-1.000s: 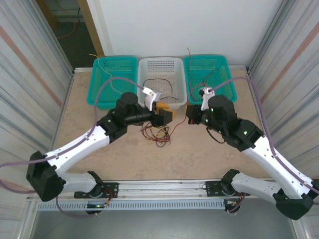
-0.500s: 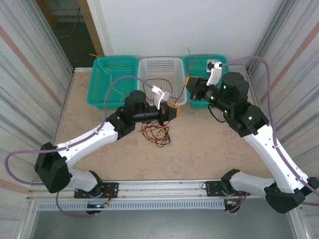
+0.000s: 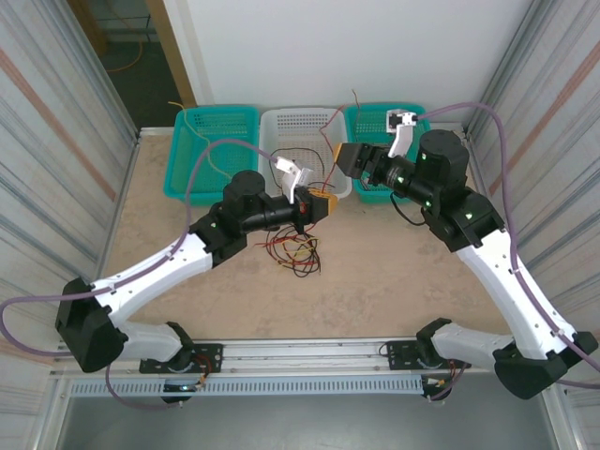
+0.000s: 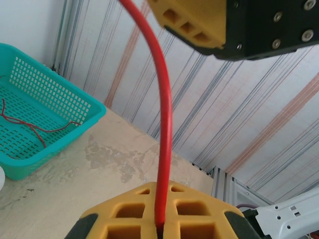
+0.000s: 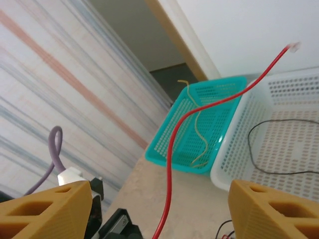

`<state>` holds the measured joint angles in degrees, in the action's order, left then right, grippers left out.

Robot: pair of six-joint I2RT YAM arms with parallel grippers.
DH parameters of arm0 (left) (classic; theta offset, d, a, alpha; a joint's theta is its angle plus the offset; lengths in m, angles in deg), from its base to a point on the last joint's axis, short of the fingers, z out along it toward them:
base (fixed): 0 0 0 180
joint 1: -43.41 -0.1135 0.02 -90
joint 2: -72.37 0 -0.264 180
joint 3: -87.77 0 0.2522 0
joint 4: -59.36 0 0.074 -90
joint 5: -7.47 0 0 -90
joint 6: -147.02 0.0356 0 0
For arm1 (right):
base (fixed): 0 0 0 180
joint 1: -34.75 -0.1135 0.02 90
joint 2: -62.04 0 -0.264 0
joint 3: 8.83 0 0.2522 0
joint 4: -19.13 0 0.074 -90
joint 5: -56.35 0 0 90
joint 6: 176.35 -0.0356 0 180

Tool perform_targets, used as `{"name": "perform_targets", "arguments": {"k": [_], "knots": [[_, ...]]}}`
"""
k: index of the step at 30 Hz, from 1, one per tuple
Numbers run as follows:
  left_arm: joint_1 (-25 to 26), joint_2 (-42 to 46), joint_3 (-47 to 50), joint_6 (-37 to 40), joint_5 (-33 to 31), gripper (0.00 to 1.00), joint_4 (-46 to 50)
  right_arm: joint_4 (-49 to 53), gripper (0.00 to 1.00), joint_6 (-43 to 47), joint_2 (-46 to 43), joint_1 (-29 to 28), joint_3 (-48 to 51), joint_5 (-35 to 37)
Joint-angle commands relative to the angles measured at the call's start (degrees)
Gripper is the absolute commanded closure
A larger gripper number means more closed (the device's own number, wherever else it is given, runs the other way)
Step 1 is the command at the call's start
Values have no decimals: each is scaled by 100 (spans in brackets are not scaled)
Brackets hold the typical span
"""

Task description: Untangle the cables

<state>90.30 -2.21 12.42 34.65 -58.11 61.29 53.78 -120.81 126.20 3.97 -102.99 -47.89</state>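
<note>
My left gripper [image 3: 319, 202] is shut on a red cable [image 4: 165, 124]; the yellow fingertips [image 4: 194, 219] pinch it at their seam. From there the cable rises and passes between the fingers of my right gripper [image 3: 342, 155], which stands open above the white basket's right edge. In the right wrist view the red cable [image 5: 169, 149] runs free through the wide gap, touching neither finger, its tip in the air. A tangle of red, dark and yellow cables [image 3: 295, 248] lies on the table just below the left gripper.
Three baskets stand along the back edge. The left teal basket [image 3: 216, 110] holds a yellow cable [image 5: 199, 129]. The white basket [image 3: 300, 113] holds a black cable [image 5: 269, 149]. The right teal basket [image 4: 75, 102] holds red cables. Striped walls close both sides.
The left gripper closed on the red cable. The right gripper lifted toward the back baskets with the cable, then opened and let it go.
</note>
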Motion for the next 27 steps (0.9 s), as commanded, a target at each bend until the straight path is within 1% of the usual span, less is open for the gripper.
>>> {"name": "perform_targets", "arguments": {"k": [1,4,9,12,14,17,18,21,22,23,25,26,27], "knots": [[-13,216,-45,12,-56,100,-38,-91,30,-302,0,-71,221,-441],[-30,234,-16,36,-74,100,-77,-204,37,-470,9,-172,426,-471],[-31,234,-25,96,-70,100,1,-297,53,-566,85,-350,604,-501],[-27,221,-28,123,-67,100,49,-252,70,-545,124,-406,591,-433],[-30,208,-26,121,-78,100,67,-231,79,-495,101,-399,572,-376],[-23,182,-15,108,-77,100,67,-234,98,-407,71,-401,515,-308],[-31,168,-8,101,-72,100,67,-200,100,-369,79,-401,472,-296],[-24,146,-1,100,-90,100,71,-93,100,-237,79,-393,315,-246],[-31,146,-12,95,-124,96,105,-24,100,-175,79,-365,244,-195],[-31,153,-19,101,-187,85,155,40,100,-114,88,-331,172,-170],[-29,230,-8,89,-421,57,295,238,100,-6,112,-181,8,-132],[-31,291,7,100,-555,48,378,317,100,38,122,-92,-62,-146],[-24,363,22,117,-713,41,486,413,100,116,131,9,-137,-157]]}}
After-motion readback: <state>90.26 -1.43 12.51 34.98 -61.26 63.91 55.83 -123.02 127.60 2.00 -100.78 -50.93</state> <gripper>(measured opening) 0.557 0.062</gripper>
